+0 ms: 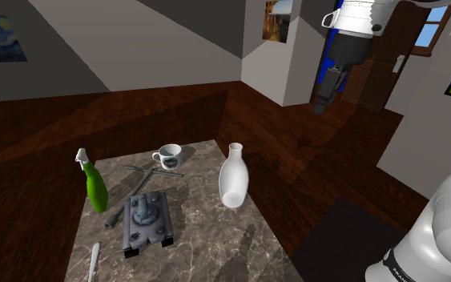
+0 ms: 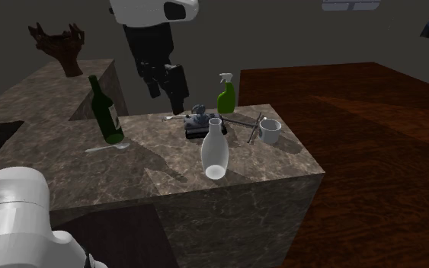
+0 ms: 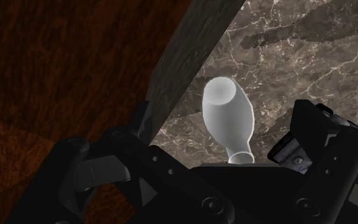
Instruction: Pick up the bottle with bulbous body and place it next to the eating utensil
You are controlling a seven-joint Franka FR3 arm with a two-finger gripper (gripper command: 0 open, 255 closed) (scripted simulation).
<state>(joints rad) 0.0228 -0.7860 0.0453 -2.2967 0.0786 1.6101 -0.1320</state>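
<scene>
Claw: gripper (image 1: 321, 100) released, the two black fingers stand apart with nothing between them; wrist view agrees.
Claw place: hangs high near the table's edge, with the white bottle below it in the wrist view.
Task thing: white bottle (image 1: 233, 180) with bulbous body and narrow neck.
Bottle axis: long axis vertical, standing upright on its base, mouth pointing up.
Bottle place: on the marble table (image 1: 207, 240), near its right edge in the shoulder view; in the second exterior view it is the object nearest the table's near edge.
Bottle in wrist view: seen from above at a slant, close to the table's edge, not touched by the fingers.
Eating utensil: pale spoon (image 1: 93, 260), lying flat beside the wine bottle in the second exterior view, out of the shoulder view, well apart from the bottle.
Spoon neighbour: dark green wine bottle (image 2: 106, 113), upright, just beside the spoon in the second exterior view.
Behind the white bottle in the second exterior view: grey toy tank (image 1: 145, 218).
Far side of table: white mug (image 1: 168, 156), with crossed grey rods (image 1: 147, 171) just beside it; cannot tell what they are.
Left side: green spray bottle (image 1: 94, 184), upright, trigger head up.
</scene>
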